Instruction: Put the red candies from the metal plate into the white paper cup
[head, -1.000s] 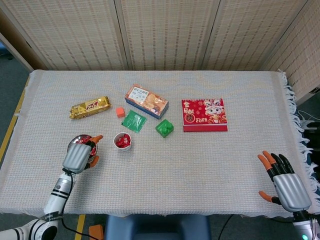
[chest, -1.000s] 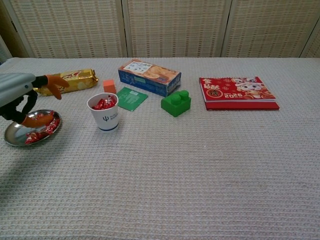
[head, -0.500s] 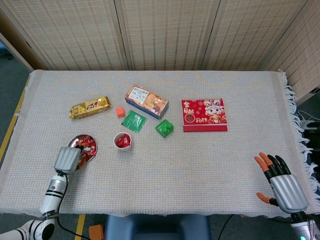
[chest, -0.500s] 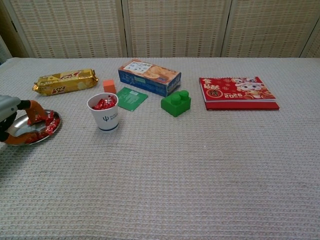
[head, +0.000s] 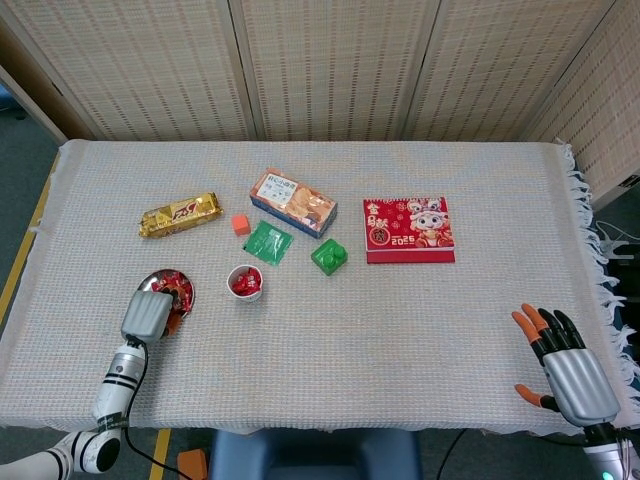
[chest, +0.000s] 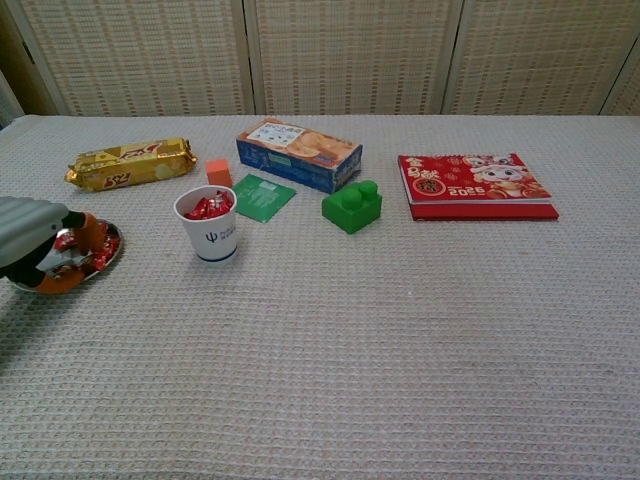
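The metal plate (head: 187, 291) lies near the table's front left with red candies (head: 172, 282) in it. My left hand (head: 148, 314) rests over its near side, with fingers curled down among the candies. In the chest view, my left hand (chest: 35, 243) pinches a red candy (chest: 66, 259) between its orange fingertips over the plate (chest: 110, 249). The white paper cup (head: 245, 284) stands just right of the plate, and more red candies (chest: 208, 207) show inside the cup (chest: 212, 236). At the front right edge, my right hand (head: 567, 366) is open and holds nothing.
Behind the plate lie a gold snack bar (head: 180, 214) and an orange cube (head: 240, 224). A green packet (head: 267, 241), a biscuit box (head: 293, 201) and a green brick (head: 329, 256) sit beyond the cup. A red calendar (head: 408, 229) lies to the right.
My left hand came down from above the plate, and its fingers have curled into the candies. The right hand has hardly moved.
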